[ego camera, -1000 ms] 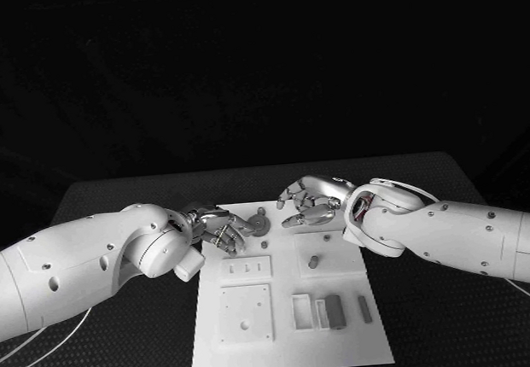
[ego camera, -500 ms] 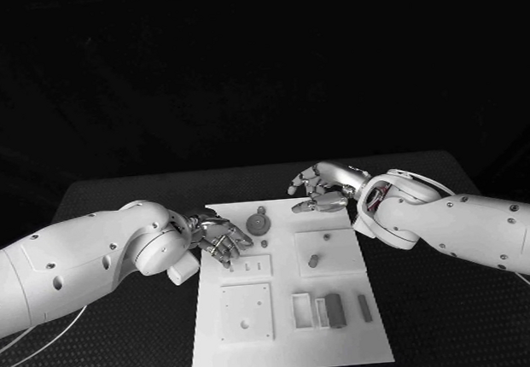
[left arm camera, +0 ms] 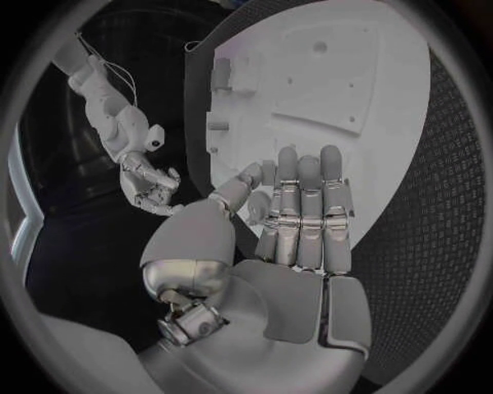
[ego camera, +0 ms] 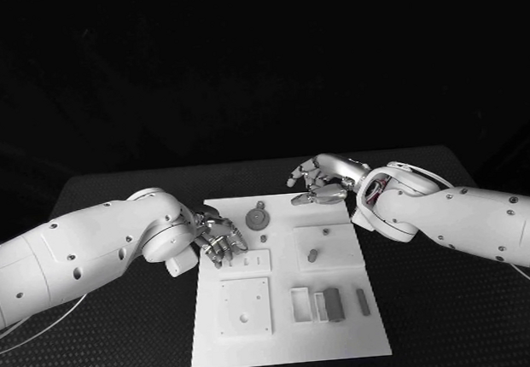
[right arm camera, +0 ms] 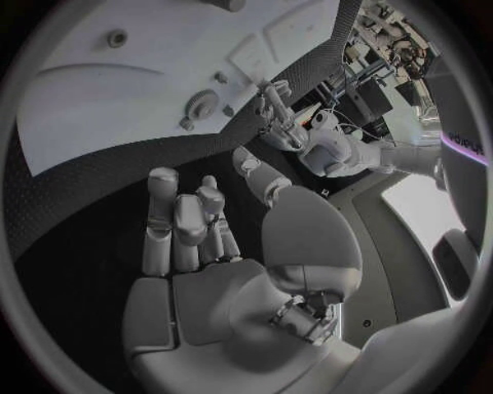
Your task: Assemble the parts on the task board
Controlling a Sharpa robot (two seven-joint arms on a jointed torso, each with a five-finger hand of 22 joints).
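A black table [ego camera: 128, 331] carries the white task board [ego camera: 290, 340].

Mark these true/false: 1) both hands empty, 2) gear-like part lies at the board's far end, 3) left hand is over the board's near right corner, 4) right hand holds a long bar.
1) True: the left hand and right hand hold nothing, fingers apart.
2) True: the gear-like part lies at the far end of the task board.
3) False: it is at the board's left edge, towards the far end.
4) False: it is empty; the long bars lie near the board's near edge.
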